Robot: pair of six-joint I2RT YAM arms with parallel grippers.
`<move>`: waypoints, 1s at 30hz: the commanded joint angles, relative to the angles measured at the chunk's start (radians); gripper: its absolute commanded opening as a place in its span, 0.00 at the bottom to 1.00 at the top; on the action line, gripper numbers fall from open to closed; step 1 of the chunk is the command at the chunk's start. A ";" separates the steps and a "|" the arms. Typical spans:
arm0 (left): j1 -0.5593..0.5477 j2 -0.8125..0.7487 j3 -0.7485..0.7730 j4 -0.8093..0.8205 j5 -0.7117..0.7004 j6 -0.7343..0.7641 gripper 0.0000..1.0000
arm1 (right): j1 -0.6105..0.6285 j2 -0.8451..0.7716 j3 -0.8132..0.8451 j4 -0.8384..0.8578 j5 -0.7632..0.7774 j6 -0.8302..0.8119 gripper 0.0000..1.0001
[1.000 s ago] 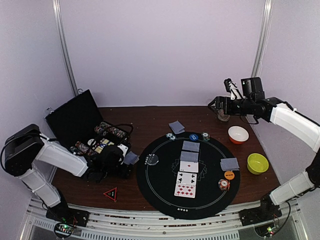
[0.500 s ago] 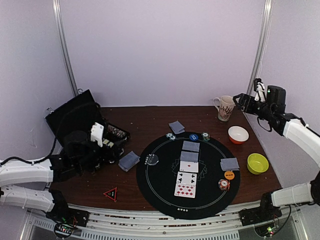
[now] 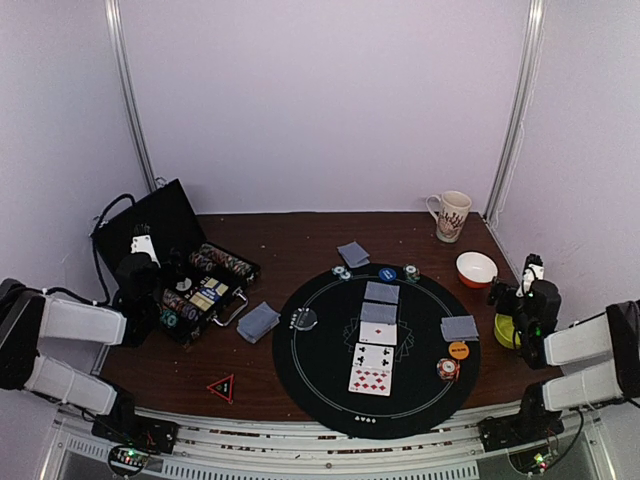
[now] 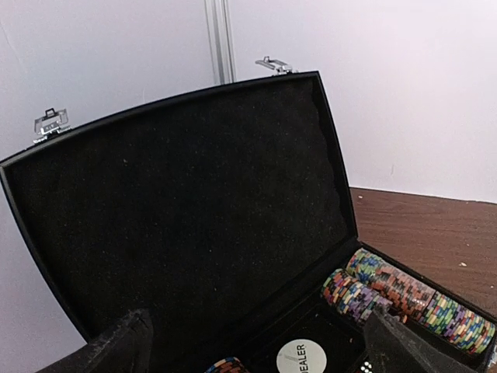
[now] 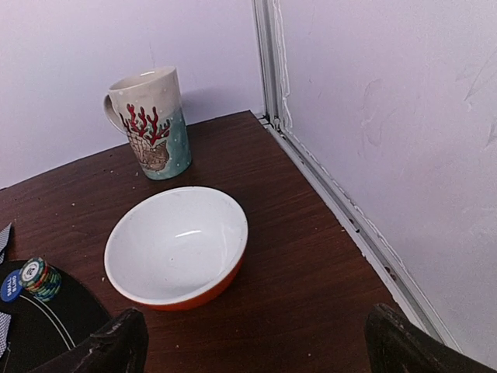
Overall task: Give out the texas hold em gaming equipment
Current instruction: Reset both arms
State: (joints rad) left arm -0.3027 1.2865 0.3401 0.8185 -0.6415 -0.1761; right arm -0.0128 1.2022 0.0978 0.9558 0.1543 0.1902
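Observation:
A round black mat [image 3: 320, 375] holds three face-up cards [image 3: 372, 380] in a column, with grey-blue face-down cards [image 3: 381, 292] above them and one [image 3: 459, 327] at the right. More face-down cards lie off the mat [image 3: 353, 254] and by the case [image 3: 258, 321]. Chip stacks [image 3: 447, 368] [image 3: 342, 272] [image 3: 411, 272], a blue button [image 3: 387, 273], an orange button [image 3: 458, 350] and a clear button [image 3: 303, 319] sit on the mat. My left gripper [image 3: 140, 262] [image 4: 258, 322] is open and empty over the open case. My right gripper [image 3: 527, 278] [image 5: 255, 317] is open and empty near the bowls.
The black case [image 3: 160, 225] [image 4: 178, 210] stands open at the left with rows of chips [image 4: 404, 295] and a white dealer button [image 4: 301, 359]. A patterned mug [image 3: 452, 215] [image 5: 149, 124], an orange bowl [image 3: 476, 268] [image 5: 177, 249], a green bowl [image 3: 506, 328] and a red triangle [image 3: 221, 386] are on the table.
Both arms have pulled back toward their bases. The left gripper moved left from the card stack to the case. The right gripper dropped from beside the mug to near the green bowl.

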 commanded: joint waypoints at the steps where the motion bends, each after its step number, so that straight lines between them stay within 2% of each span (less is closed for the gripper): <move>1: 0.004 0.034 -0.024 0.283 0.015 0.067 0.98 | -0.004 0.115 -0.014 0.393 -0.012 -0.003 1.00; 5: 0.004 -0.040 -0.038 0.190 0.044 0.128 0.98 | -0.004 0.238 -0.001 0.500 -0.036 -0.012 1.00; 9: 0.018 -0.085 -0.150 0.262 -0.030 0.192 0.98 | -0.005 0.386 0.004 0.671 -0.115 -0.037 1.00; 11: 0.031 -0.053 -0.201 0.335 -0.004 0.185 0.98 | -0.006 0.342 0.037 0.530 -0.130 -0.044 1.00; 14: 0.038 0.082 -0.230 0.567 0.012 0.223 0.98 | -0.006 0.361 0.051 0.549 -0.146 -0.052 1.00; 16: 0.054 0.186 -0.208 0.674 0.039 0.280 0.98 | -0.006 0.347 0.065 0.495 -0.151 -0.054 1.00; 18: 0.083 0.251 -0.184 0.666 0.079 0.253 0.98 | -0.006 0.353 0.088 0.456 -0.164 -0.064 1.00; 21: 0.112 0.226 -0.197 0.652 0.137 0.217 0.98 | -0.003 0.355 0.088 0.468 -0.163 -0.066 1.00; 23: 0.148 0.249 -0.227 0.704 0.231 0.201 0.98 | -0.003 0.354 0.089 0.462 -0.162 -0.067 1.00; 25: 0.155 0.319 -0.228 0.804 0.235 0.224 0.98 | -0.003 0.356 0.092 0.457 -0.164 -0.069 1.00; 27: 0.157 0.279 -0.195 0.670 0.235 0.194 0.98 | -0.001 0.355 0.092 0.456 -0.165 -0.070 1.00; 29: 0.160 0.302 -0.170 0.673 0.240 0.211 0.98 | -0.001 0.355 0.090 0.460 -0.167 -0.070 1.00; 30: 0.161 0.295 -0.155 0.619 0.244 0.202 0.98 | -0.001 0.355 0.090 0.461 -0.168 -0.071 1.00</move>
State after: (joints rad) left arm -0.1509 1.5749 0.1307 1.4441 -0.4515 0.0353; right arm -0.0128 1.5581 0.1757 1.4155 0.0010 0.1329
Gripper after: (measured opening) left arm 0.983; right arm 0.999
